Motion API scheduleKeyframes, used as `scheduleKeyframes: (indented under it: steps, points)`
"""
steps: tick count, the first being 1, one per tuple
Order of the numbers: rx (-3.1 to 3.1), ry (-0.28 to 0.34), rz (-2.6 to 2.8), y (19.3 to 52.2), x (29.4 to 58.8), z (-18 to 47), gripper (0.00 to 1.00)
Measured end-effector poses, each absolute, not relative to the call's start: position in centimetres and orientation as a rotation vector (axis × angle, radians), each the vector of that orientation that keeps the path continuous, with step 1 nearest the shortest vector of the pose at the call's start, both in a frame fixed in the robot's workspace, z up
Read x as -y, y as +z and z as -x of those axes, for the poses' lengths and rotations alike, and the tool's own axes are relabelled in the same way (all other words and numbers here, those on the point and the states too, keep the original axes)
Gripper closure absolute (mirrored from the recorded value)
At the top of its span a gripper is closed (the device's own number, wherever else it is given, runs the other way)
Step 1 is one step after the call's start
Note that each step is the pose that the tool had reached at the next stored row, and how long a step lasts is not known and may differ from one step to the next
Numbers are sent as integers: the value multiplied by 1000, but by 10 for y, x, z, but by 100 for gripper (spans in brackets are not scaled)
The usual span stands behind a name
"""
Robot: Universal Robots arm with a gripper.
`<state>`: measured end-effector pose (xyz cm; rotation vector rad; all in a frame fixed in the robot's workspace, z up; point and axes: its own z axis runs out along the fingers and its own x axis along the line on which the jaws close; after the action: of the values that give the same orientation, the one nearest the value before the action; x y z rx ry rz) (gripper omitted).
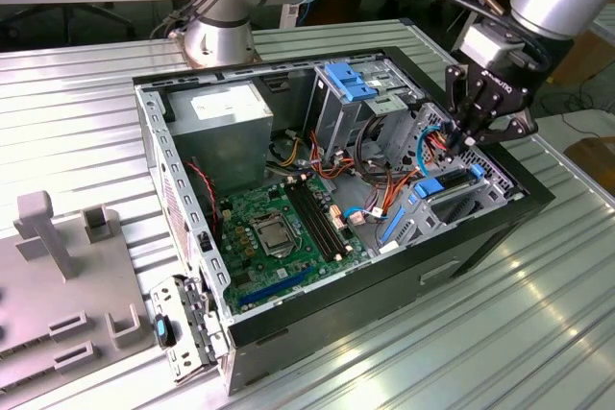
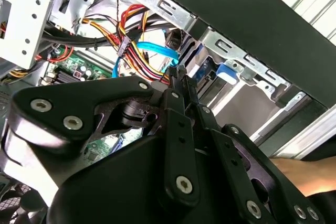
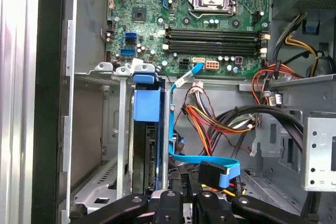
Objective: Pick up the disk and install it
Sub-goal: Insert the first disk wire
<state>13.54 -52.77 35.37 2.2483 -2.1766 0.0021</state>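
Seating looks like the step in hand: disk (image 3: 146, 114) stands on edge in its bay slot just ahead of the jaws, gripper (image 3: 188, 199) pressed together and empty, blue cable (image 3: 206, 165) just beside them, so pressing home likely calls for a straight push clear of that cable.

The disk (image 1: 452, 201), a dark body framed by bright blue rails, stands on edge (image 3: 149, 121), slotted inside the computer case (image 1: 317, 319), in the metal bay at the case's front corner.
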Motion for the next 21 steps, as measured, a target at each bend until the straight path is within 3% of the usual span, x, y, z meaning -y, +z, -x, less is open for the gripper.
scheduleKeyframes:
  steps: [21]
  points:
    - [2196, 45, -2254, 357, 546, -128, 83]
